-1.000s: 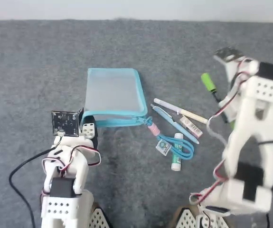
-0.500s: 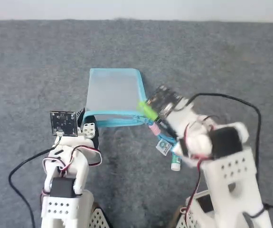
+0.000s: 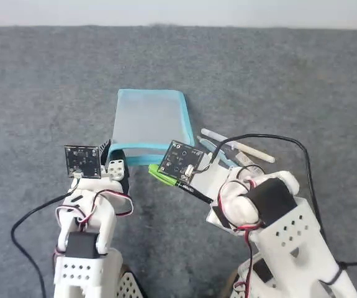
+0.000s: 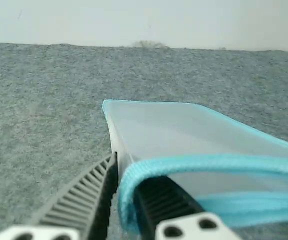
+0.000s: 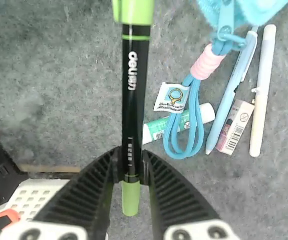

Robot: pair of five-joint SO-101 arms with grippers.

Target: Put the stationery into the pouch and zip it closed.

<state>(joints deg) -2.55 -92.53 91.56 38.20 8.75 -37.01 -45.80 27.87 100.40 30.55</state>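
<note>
The translucent pouch (image 3: 147, 121) with blue zipper trim is at the table's middle, its near edge held up. My left gripper (image 3: 117, 164) is shut on its near left edge; the left wrist view shows the fingers (image 4: 91, 197) clamping the blue trim of the pouch (image 4: 184, 130). My right gripper (image 5: 130, 170) is shut on a green-and-black marker (image 5: 131, 100). From above, the marker (image 3: 166, 177) lies just in front of the pouch's near edge with its green tip pointing left. A blue pen (image 5: 231, 100), white pen (image 5: 261, 85), eraser (image 5: 234, 132) and glue stick (image 5: 181, 122) lie on the carpet.
A blue cord loop (image 5: 186, 135) with a pink zipper pull (image 5: 209, 62) hangs from the pouch's corner beside the loose stationery. In the high view the pens (image 3: 237, 148) lie right of the pouch, partly under the right arm. Grey carpet covers the table.
The right arm has swung from the far right to the pouch's near edge, carrying the green marker. The left arm has kept still on the pouch.
</note>
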